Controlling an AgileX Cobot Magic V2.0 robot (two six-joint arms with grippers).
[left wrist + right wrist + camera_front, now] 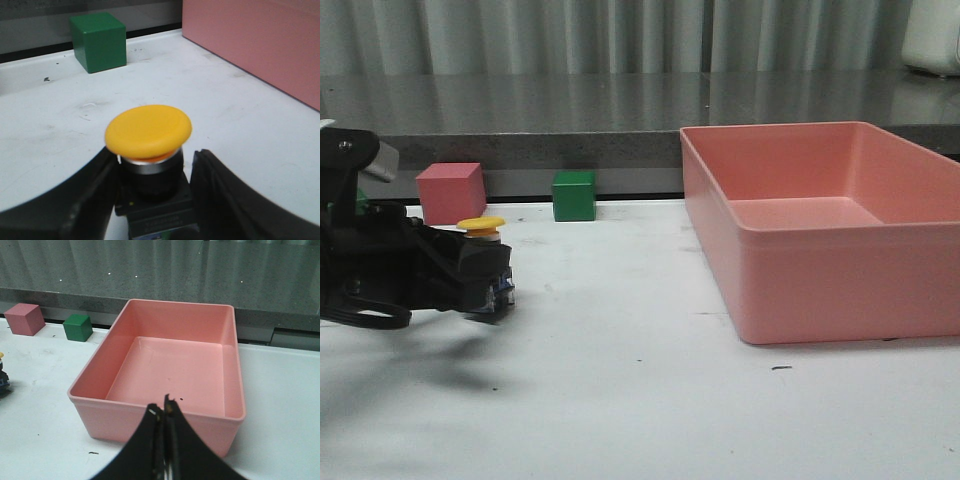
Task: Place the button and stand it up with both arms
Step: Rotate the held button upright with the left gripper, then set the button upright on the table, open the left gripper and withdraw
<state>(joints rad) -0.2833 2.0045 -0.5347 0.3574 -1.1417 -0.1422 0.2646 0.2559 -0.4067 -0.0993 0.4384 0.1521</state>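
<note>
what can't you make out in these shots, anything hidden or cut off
- Whether the button base touches the table: front view, dark left gripper fingers and shadow cover it; left wrist view, cut off by the bottom edge.
- Left arm: mostly cut off by the front view's left edge.
- Right gripper: absent from the front view; only its fingers show in its wrist view.
- Near inner wall of the pink bin: hidden by its own front wall.
</note>
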